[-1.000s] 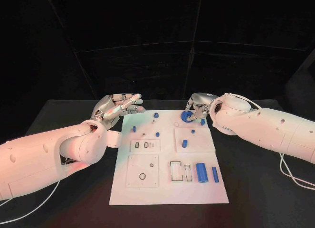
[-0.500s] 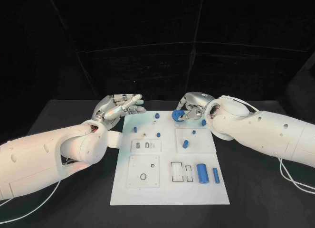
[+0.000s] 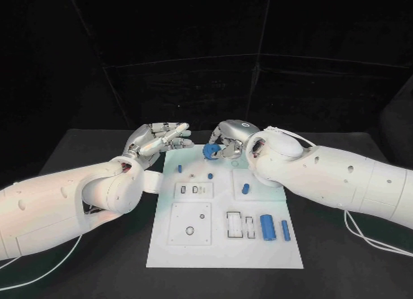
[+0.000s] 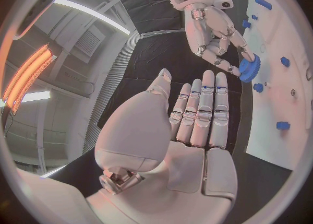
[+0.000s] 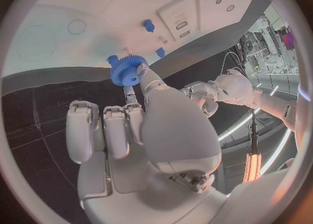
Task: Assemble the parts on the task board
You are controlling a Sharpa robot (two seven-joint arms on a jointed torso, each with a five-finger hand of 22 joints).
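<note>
The right hand pinches a blue gear between thumb and fingertip — it hangs over the far end of the white task board, near the middle. The left hand hovers just left of the board's far edge, fingers straight and together, holding nothing — palm bare.

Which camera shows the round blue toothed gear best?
The right wrist view: the blue toothed gear shows its teeth clearly at the right robot hand fingertips. The left wrist view shows it smaller, the head view small but mostly visible.
</note>
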